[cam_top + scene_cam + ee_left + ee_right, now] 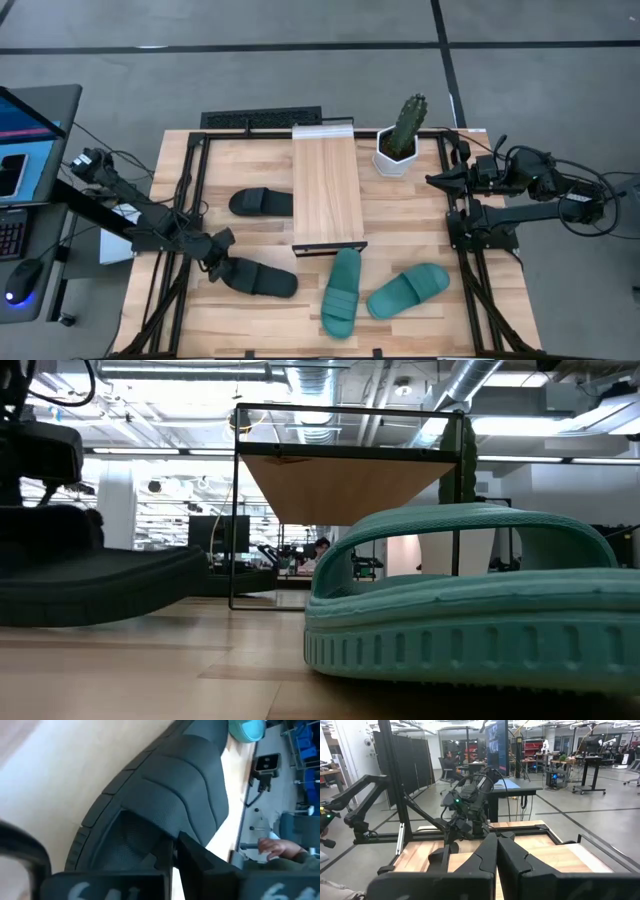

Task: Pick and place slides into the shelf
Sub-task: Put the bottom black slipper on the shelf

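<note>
Over the wooden table, a black slide [262, 280] is near the front left. My left gripper [215, 250] is shut at its left end. In the left wrist view the strap [170, 785] fills the picture past the shut fingers [173, 847]. A second black slide [260, 202] lies flat left of the shelf [327, 190]. Two teal slides [342, 292] [408, 290] lie in front of the shelf. My right gripper [435, 180] is shut and held high at the table's right edge, touching nothing. My left gripper's shut fingertips [186, 845] meet the black slide at the strap's edge [165, 827], beside the foot opening. They come slanting down from the table's left, along the slide. I cannot tell whether any rubber is caught between them. The slide's sole is tilted up off the table.
A cactus in a white pot [402, 140] stands right of the shelf's far end. A black frame [190, 190] borders the table. A desk with a screen [30, 120] stands to the left. A person's hand [272, 847] shows beyond the table.
</note>
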